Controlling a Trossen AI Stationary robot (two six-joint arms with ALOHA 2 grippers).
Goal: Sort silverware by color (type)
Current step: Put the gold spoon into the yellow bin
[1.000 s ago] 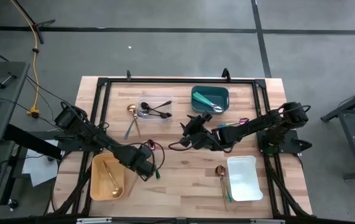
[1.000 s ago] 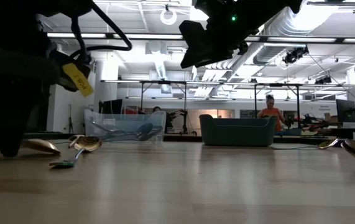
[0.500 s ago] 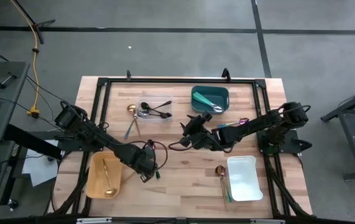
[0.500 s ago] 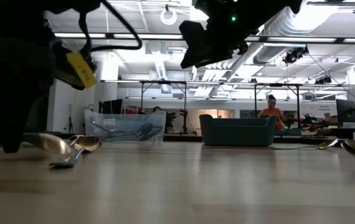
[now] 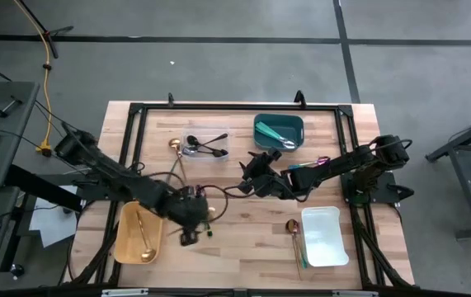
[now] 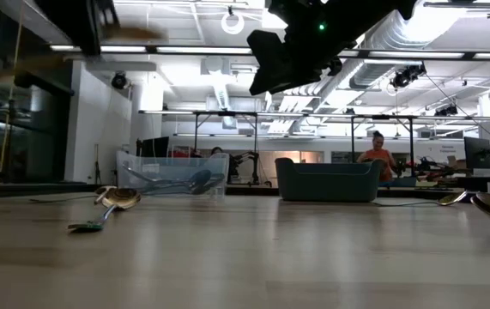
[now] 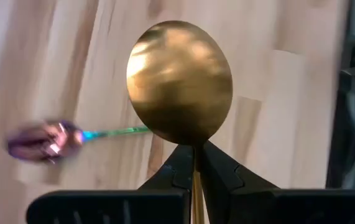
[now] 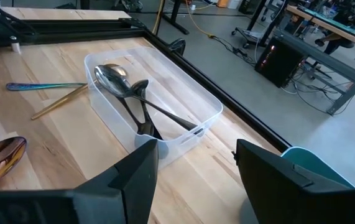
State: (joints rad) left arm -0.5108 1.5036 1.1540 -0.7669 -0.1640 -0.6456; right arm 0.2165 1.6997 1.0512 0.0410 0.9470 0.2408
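Left end effector (image 5: pixel 192 216), seen from above, has risen beside the yellow rectangular container (image 5: pixel 126 242), where one gold spoon (image 5: pixel 143 238) lies. Our right end effector (image 5: pixel 251 169) waits spread mid-desk. In the low view, the earlier left-side clutter has lifted clear. Our left wrist view shows fingers (image 7: pixel 178 176) clamped on a shiny gold spoon (image 7: pixel 179 82) above an iridescent pink-purple spoon (image 7: pixel 43 140); it likely goes next into yellow.

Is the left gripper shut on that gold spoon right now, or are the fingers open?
Shut on it. In the left wrist view the left gripper has both fingers pinched against the gold spoon just below its bowl.
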